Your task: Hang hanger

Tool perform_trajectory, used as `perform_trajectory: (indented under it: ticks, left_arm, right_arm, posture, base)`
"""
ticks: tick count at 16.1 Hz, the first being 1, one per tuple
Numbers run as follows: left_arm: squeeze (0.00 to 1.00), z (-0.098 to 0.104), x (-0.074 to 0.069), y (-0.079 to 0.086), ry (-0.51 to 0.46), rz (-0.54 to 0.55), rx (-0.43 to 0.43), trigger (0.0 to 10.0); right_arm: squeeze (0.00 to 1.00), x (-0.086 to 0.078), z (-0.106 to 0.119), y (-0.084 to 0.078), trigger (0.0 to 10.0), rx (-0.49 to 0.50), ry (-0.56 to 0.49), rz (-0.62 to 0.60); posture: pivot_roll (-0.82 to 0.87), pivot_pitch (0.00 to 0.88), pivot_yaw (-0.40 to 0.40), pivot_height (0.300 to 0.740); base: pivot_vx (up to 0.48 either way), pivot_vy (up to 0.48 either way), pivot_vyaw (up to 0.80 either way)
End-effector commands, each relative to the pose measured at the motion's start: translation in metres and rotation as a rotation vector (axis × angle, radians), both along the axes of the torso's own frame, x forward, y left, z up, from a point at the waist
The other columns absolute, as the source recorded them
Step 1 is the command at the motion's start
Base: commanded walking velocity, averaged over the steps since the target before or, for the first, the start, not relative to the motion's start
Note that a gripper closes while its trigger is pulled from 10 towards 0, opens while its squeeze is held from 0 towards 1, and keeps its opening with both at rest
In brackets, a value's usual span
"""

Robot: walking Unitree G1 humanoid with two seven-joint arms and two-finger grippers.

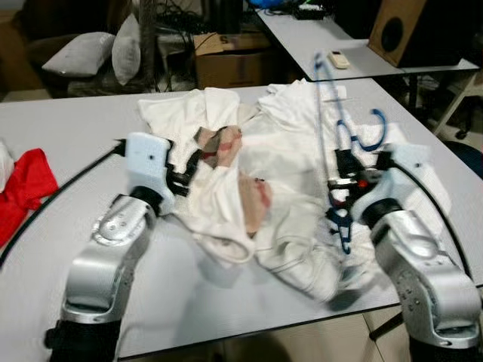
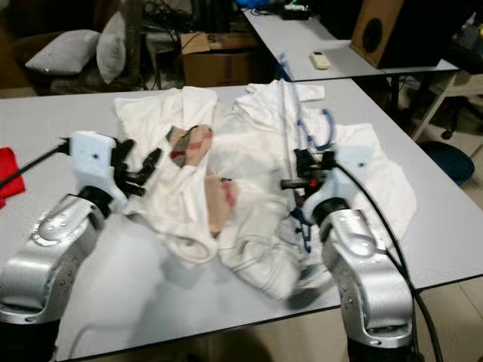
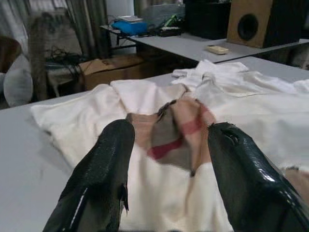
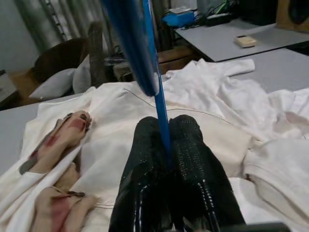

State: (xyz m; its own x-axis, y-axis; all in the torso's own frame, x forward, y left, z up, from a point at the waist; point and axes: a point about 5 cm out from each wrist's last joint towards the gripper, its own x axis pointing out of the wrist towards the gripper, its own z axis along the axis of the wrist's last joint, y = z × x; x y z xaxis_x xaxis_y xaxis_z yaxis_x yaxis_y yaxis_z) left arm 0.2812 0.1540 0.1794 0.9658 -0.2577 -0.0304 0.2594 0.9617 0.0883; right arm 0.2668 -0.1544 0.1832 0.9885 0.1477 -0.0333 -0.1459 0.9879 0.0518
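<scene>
The right gripper was clenched on the thin blue plastic hanger, which rose upright from between its black fingers, its hook curling just above. Under it lay the crumpled cream-white jacket with plaid lining on the grey table. The left gripper hovered spread apart, the plaid cuff ahead between its fingertips.

The tabletop is smooth matt grey; the garment soft cream cloth with checked lining; the hanger glossy blue plastic; the right tool and left tool fingers glossy black
</scene>
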Motion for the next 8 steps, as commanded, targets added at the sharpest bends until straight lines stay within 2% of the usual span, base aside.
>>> perform_trajectory:
  ticks: [1,5,8]
  left_arm:
    - [0.0,-0.003,-0.004,0.005,0.016,0.035,0.018,10.0]
    - [0.0,-0.007,0.0,0.01,0.026,0.056,0.023,10.0]
    - [0.0,-0.007,0.004,-0.001,0.017,0.029,0.019,10.0]
  right_arm:
    - [0.0,0.004,0.007,0.006,10.0,0.033,-0.044,0.034]
    - [0.0,0.007,0.008,0.009,10.0,0.025,-0.067,-0.005]
    - [0.0,0.003,-0.001,0.006,10.0,-0.01,-0.027,0.052]
  posture:
    - [0.07,0.0,0.008,0.74]
    - [0.03,0.0,0.017,0.74]
    - [0.03,0.0,0.016,0.74]
  base:
    - [0.0,0.33,0.0]
    - [0.0,0.326,0.0]
    - [0.0,0.33,0.0]
